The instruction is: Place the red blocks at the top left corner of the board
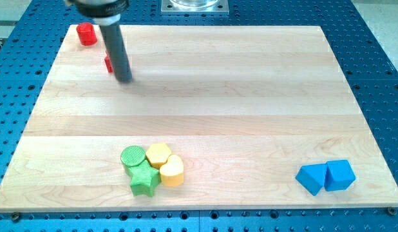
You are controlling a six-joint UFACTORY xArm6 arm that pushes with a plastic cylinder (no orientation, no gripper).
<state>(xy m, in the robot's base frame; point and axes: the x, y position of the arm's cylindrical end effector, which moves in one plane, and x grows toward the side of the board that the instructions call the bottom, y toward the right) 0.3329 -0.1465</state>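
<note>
My tip (124, 80) sits on the wooden board (205, 96), near its top left part. I use my tip as the landmark for everything else.

I have no jaws at all. My arm ends in a plain dark rod (115, 48), and it holds nothing.

One red block (86, 33) sits up and to the left of my tip, right at the top left corner of the board. It looks round, like a short can. A second red block (108, 63) is just left of my tip and a bit above it. The rod hides most of it, so I only see a small red edge. I cannot tell its shape. It seems to touch the rod.

Far below my tip, near the bottom edge of the board, four blocks are packed together. There is a green round block (132, 156), a green star block (144, 180), a yellow block (158, 154) and a yellow heart block (172, 171). They touch each other.

Far to the right of my tip and down low, two blue blocks sit side by side: a blue block (311, 178) on the left and another blue block (340, 174) on the right.

Between my tip and the corner red block, the only thing is the second red block.
</note>
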